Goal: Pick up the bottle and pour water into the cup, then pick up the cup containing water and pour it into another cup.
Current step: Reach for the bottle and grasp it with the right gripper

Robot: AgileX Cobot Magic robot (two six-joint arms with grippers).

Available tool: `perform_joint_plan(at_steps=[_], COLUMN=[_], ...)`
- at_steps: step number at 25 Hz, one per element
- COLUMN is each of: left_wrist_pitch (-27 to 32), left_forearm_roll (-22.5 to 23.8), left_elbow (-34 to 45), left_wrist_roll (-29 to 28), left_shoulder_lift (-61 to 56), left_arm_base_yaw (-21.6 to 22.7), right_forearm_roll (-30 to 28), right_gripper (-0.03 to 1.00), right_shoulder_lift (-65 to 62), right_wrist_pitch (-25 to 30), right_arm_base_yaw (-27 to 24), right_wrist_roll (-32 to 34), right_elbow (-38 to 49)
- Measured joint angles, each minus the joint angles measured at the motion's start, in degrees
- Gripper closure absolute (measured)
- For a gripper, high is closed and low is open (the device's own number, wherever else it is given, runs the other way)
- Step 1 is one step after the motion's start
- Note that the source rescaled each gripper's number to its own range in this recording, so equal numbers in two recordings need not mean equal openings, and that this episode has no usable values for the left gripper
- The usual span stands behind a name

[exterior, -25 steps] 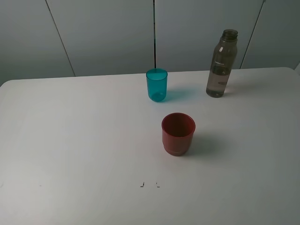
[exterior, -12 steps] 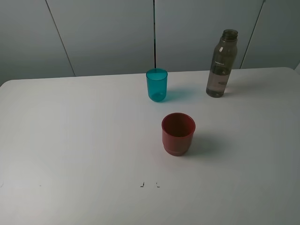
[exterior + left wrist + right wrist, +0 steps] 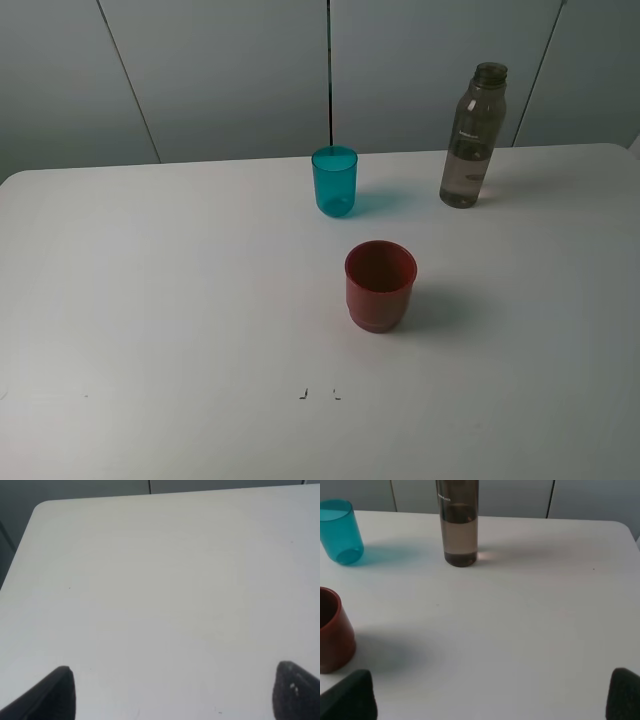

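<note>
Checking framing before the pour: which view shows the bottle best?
The exterior high view: the bottle stands whole, mouth to base, upright on the table. The right wrist view is closer but cuts off its neck. The left wrist view misses it entirely.

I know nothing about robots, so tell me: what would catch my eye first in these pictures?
Three vessels stand apart on a plain white table: a wide dark red cup nearest the middle, a slim teal cup behind it, and a tall smoky grey bottle to the right near the back edge. All three are upright, and nothing is touching them.
</note>
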State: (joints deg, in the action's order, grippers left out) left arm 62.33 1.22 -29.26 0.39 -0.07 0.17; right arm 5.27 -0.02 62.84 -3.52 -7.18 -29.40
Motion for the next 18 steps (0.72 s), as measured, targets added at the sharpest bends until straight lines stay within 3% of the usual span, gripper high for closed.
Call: perform_joint_plan(at_steps=[18], left_wrist_pitch=[0.0], left_forearm_roll=[0.0], left_elbow=[0.0], left_wrist_roll=[-0.39], left_shoulder_lift=[0.0], left_arm_base_yaw=[0.0], right_forearm_roll=[0.0], right_gripper=[-0.03], right_shoulder_lift=[0.0], right_wrist_pitch=[0.0], right_arm_base_yaw=[0.0], right_wrist_roll=[0.0], right_elbow=[0.0])
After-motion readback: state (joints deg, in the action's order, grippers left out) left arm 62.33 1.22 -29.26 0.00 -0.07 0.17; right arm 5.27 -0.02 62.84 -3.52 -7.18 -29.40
